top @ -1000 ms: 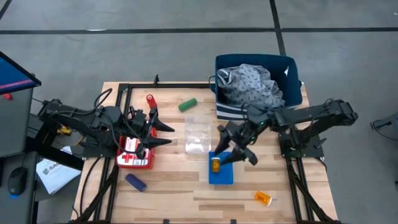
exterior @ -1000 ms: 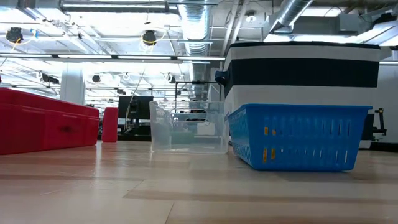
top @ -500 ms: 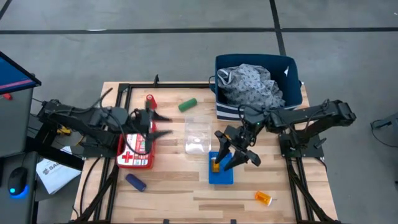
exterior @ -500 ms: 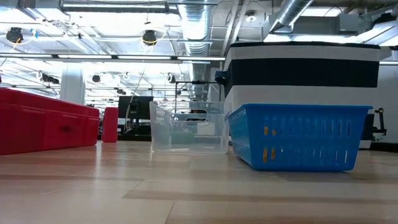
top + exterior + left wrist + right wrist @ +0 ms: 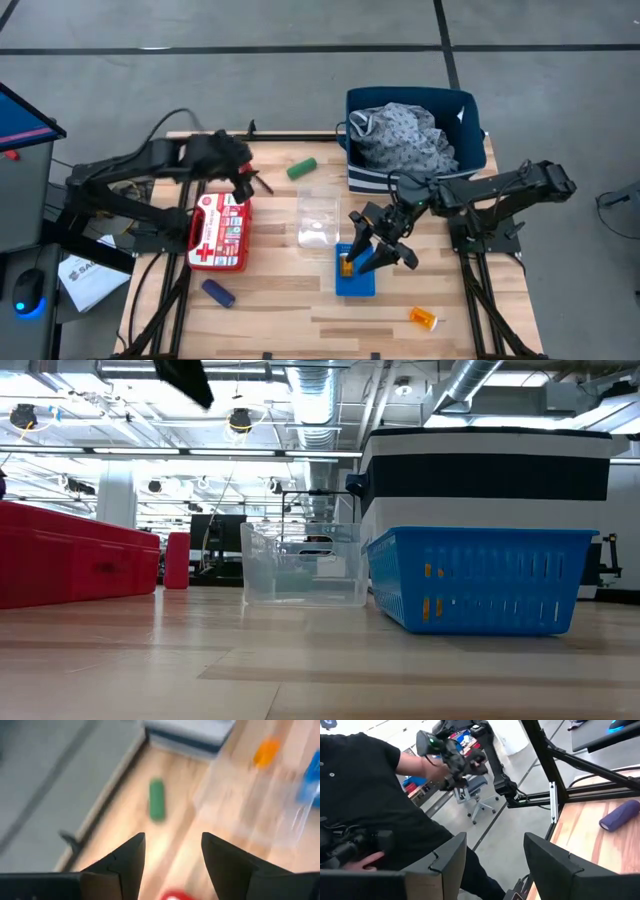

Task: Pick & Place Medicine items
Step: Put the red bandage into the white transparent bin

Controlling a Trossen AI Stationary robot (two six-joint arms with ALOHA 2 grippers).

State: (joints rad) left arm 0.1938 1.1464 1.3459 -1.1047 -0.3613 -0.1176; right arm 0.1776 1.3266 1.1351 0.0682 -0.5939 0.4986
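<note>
My left gripper (image 5: 252,180) (image 5: 172,855) is open, raised over the table's far left part beside the red-and-white first-aid case (image 5: 220,232). A red tube (image 5: 172,896) shows just below its fingers and stands upright in the low view (image 5: 177,560). The green tube (image 5: 302,168) (image 5: 157,806) lies farther on. My right gripper (image 5: 372,245) (image 5: 495,865) is open above the small blue basket (image 5: 355,272), where an orange pill bottle (image 5: 346,265) lies. Another orange bottle (image 5: 424,319) and a dark-blue tube (image 5: 217,292) (image 5: 620,815) lie near the table's near edge.
A clear plastic container (image 5: 318,217) (image 5: 300,565) sits mid-table between the arms. A big blue bin with patterned cloth (image 5: 415,140) stands at the far right. A person (image 5: 375,805) stands beyond the table's near edge. Bare wood lies along the near edge.
My left gripper has moved off the first-aid case and swung toward the table's far edge, over the red tube, leaving the case uncovered. My right gripper has stayed over the blue basket.
</note>
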